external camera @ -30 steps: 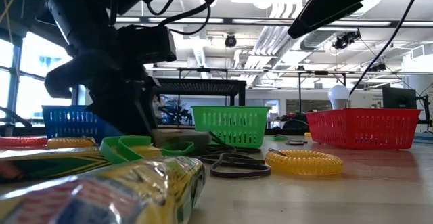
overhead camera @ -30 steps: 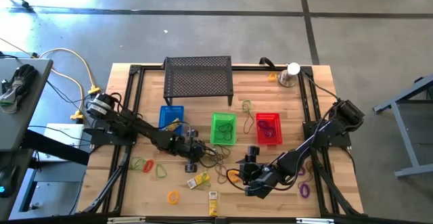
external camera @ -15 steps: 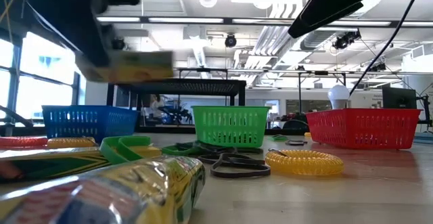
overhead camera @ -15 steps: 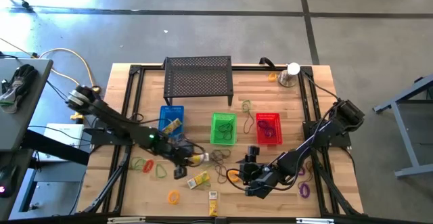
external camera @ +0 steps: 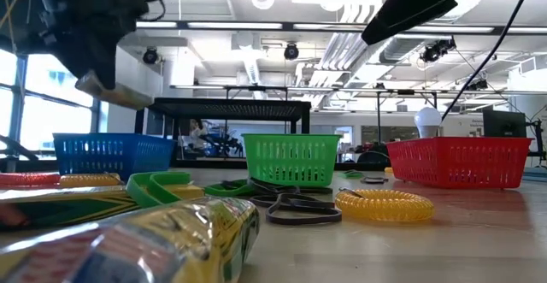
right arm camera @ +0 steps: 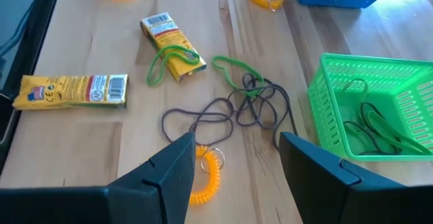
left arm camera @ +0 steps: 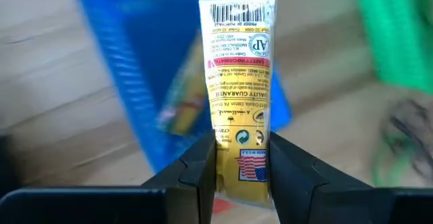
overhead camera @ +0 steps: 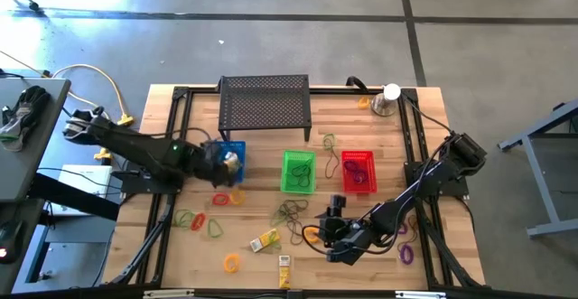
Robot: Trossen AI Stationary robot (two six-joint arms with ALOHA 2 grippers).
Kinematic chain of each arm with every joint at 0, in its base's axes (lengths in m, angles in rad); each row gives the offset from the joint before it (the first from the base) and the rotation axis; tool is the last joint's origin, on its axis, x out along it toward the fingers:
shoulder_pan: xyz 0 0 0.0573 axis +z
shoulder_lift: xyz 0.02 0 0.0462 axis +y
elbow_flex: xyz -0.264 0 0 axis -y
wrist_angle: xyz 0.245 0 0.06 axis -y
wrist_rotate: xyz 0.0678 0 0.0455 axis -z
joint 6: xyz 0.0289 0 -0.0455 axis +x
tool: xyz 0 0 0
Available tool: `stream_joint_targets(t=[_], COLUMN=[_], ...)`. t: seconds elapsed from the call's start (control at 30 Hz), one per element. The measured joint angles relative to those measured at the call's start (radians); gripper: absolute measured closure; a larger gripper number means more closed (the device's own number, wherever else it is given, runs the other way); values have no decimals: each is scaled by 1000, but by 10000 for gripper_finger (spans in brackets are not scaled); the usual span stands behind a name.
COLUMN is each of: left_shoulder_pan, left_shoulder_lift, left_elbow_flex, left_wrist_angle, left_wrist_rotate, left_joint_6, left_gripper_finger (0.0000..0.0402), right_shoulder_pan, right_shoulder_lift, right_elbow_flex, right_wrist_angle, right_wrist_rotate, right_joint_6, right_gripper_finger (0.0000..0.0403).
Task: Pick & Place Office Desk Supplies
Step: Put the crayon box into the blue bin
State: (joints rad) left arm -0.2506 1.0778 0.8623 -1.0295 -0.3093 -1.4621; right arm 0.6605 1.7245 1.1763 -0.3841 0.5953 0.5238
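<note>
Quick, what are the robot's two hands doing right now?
Left gripper: shut on a yellow packet, over the blue basket.
Right gripper: open, empty.

Industrial lab: exposed ceiling ducts (external camera: 342, 39), concrete floor (overhead camera: 289, 28).

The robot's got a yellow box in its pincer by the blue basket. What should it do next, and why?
Probably open the left pincer and drop the yellow box in: it seems to hang above the blue basket, which already holds another yellow box.
</note>
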Motion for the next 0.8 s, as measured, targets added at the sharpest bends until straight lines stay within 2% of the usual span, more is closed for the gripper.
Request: stream_joint_targets(t=[0.2,0.33,0.63,0.8], left_shoulder_pan=[121,163,175,151], left_shoulder_lift=[35,60,77,77], left_elbow_flex=[0,0,0,0], left_wrist_angle=[-15,-10,-3,0], left_wrist_rotate=[49,92,113,72], left_joint_6=[76,108,189,191], left_gripper_finger=[298,298,298,298], right_shoulder_pan=[11,25,47,47], right_shoulder_lift=[0,0,0,0], right_elbow_flex=[0,0,0,0], right_wrist_angle=[0,0,5,7], right_wrist_rotate=[-8,-8,-2,2], right_joint_6=[27,32,32,32], right_gripper_finger=[200,200,200,200])
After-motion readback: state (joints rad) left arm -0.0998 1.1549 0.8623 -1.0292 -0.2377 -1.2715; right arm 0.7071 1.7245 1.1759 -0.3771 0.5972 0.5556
